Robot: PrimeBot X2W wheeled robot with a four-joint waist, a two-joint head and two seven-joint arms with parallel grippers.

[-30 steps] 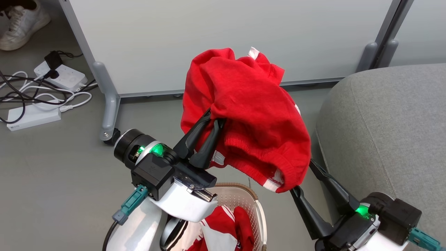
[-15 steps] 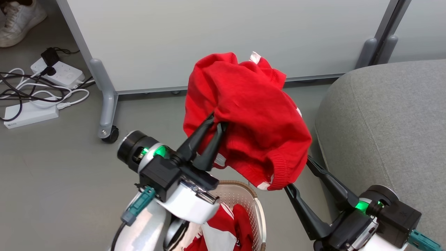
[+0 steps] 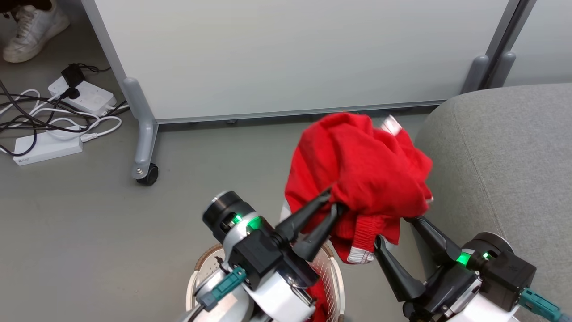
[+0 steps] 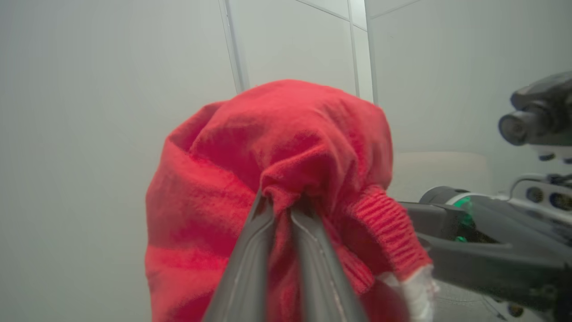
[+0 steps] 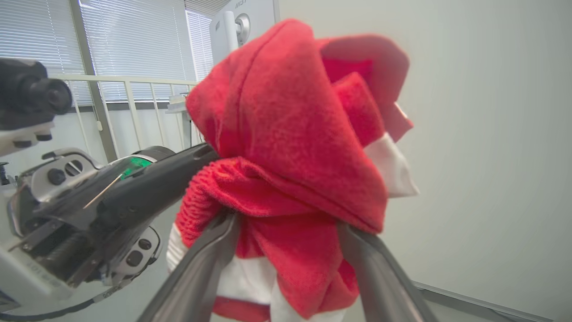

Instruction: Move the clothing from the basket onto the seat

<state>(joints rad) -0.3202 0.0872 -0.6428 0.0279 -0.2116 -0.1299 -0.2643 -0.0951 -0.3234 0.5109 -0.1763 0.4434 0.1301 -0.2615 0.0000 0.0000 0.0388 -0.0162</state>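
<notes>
The left gripper [image 3: 335, 200] is pinched nearly closed on a fold of the red garment [image 3: 362, 170], its two dark fingers [image 4: 250, 250] squeezing a bunched ridge of the knit so the rest balloons above and around them; the right gripper [image 3: 395, 230] stands spread wide just beside it, its fingers [image 5: 210, 255] parted under the cloth's lower edge, with the ribbed hem and a white band draped over and between the tips, touched rather than clamped; the garment hangs in the air, above the basket [image 3: 338, 279] at the bottom edge and close against the rounded corner of the seat [image 3: 500, 156]; a little more red cloth [image 3: 318, 293] shows inside the basket.
</notes>
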